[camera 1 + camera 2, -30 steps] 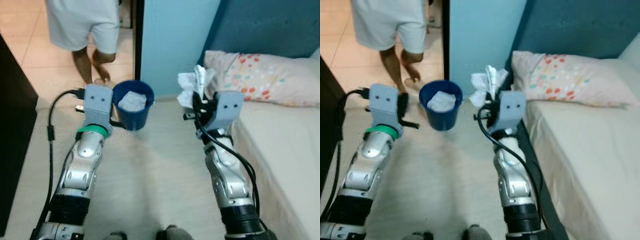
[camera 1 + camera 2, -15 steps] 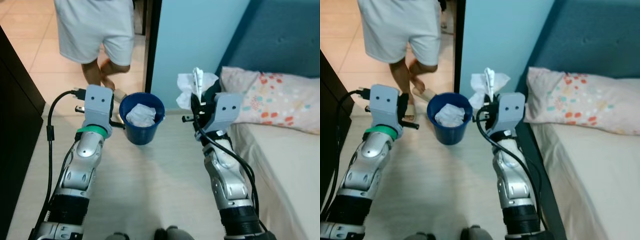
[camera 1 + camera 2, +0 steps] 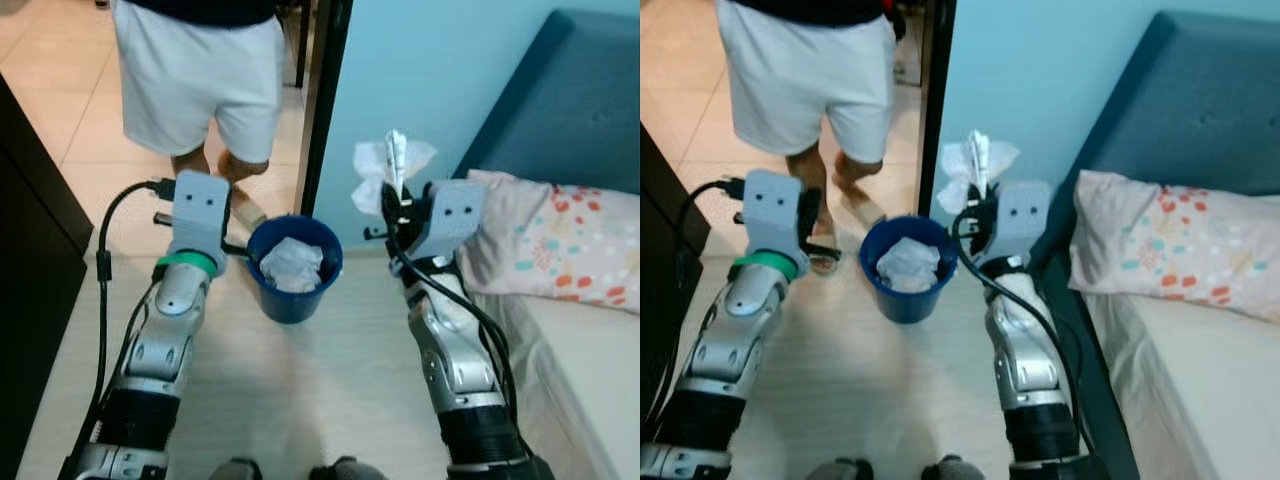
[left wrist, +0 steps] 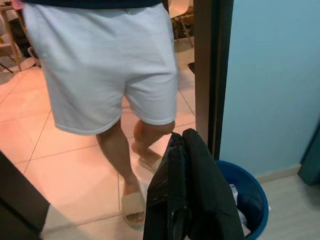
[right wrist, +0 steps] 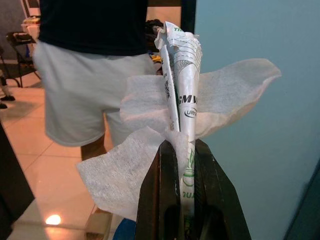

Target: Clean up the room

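Note:
A blue bin (image 3: 295, 280) with crumpled white paper (image 3: 293, 265) inside stands on the floor near a doorway. My right gripper (image 3: 398, 212) is shut on a bunch of white tissue and a folded wrapper (image 5: 182, 100), held up to the right of the bin and above its rim. My left gripper (image 4: 182, 197) is shut with nothing in it, just left of the bin (image 4: 247, 200).
A person in white shorts (image 3: 200, 85) and sandals stands in the doorway just behind the bin. A bed (image 3: 1200, 370) with a spotted pillow (image 3: 1175, 245) and blue headboard lies to the right. Dark furniture (image 3: 25, 260) lines the left. Pale floor lies before me.
The camera has moved closer and turned, so the bin sits lower and nearer between my arms. The person has stayed in place in the doorway. Both grippers hold as before.

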